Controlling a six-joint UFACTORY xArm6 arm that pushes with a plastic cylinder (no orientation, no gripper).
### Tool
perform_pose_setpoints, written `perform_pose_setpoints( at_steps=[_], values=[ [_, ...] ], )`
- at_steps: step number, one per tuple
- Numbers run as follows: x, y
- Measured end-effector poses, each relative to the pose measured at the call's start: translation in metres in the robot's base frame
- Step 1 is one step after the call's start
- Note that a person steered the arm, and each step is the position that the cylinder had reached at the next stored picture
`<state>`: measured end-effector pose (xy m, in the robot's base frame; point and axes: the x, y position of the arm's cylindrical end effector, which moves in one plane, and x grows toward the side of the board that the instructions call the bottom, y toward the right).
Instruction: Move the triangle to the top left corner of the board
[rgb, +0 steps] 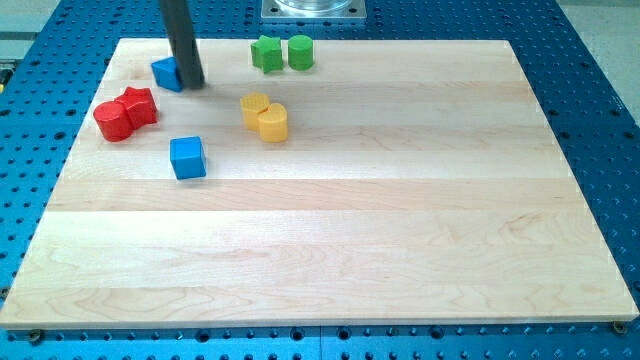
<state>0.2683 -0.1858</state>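
Up near the view's top left, our tip rests against the right side of the blue triangle, which the rod partly hides; we cannot tell its long axis or which way it points. We carry no jaws, so nothing is held. Below sit two touching red blocks and a blue cube. To the right lie paired yellow blocks and two green blocks on the wooden board.
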Motion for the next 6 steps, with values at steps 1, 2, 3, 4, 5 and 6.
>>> perform_pose_setpoints(
  at_steps=[1,2,3,4,5,6],
  values=[
    [0.005,0.01],
    [0.032,0.001],
    [0.031,-0.026],
    [0.01,-0.018],
    [0.005,-0.016],
    [0.064,0.04]
  ],
)
